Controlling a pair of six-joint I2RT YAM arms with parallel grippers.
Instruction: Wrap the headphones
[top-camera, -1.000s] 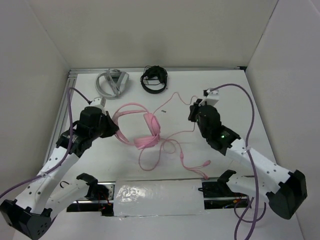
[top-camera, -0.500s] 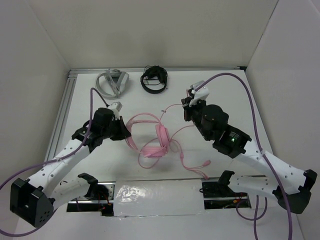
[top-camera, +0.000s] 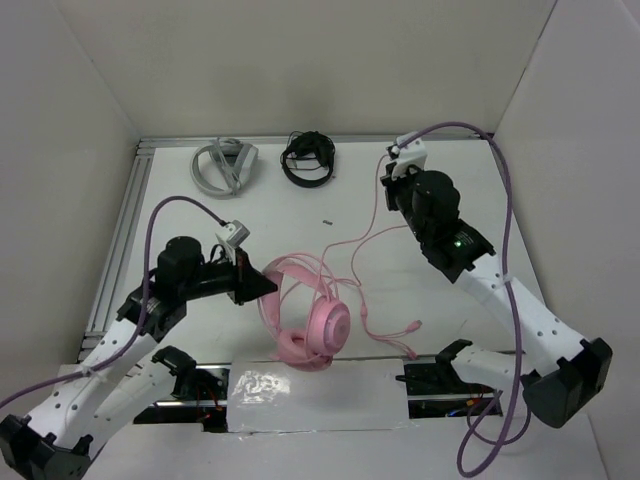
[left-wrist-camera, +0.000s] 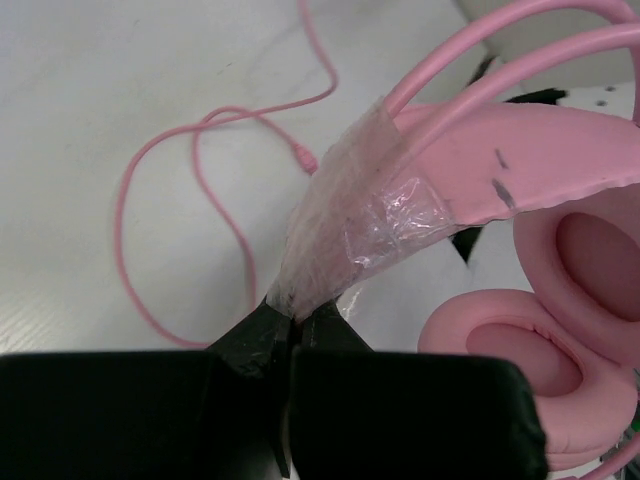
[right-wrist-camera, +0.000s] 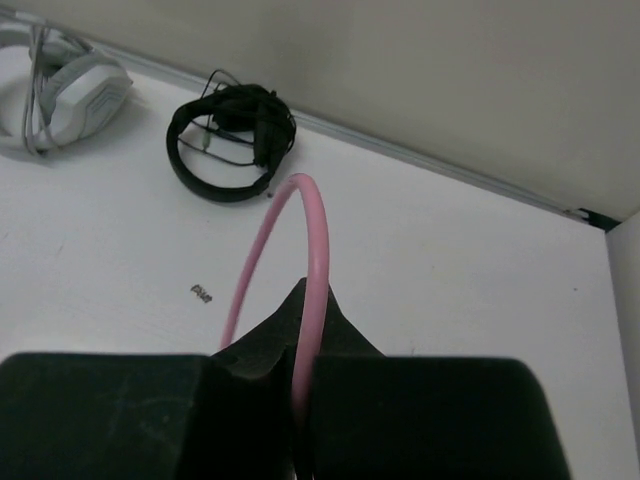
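The headphones sat near the front edge of the table, between the two arms and closer to the left one. Their two round earcups lay side by side, padded faces showing in the left wrist view, and the thin headband arched up from them toward the left arm. A patch of crinkled clear film was wrapped around the padded band where it narrowed. The left gripper was pressed together on that film-wrapped end, its dark fingers meeting with the film pinched between them.

The cable ran away from the headphones toward the back right and rose to the right gripper, which was clamped on it, the pink line passing up between the closed fingers and arching over them. Another stretch of the cable lay in loose curves on the table to the right of the earcups, ending near the front edge.

Well apart, at the back edge, the grey headphones and the black headphones lay beside each other. A small dark piece sat on the table between them and the pink set.
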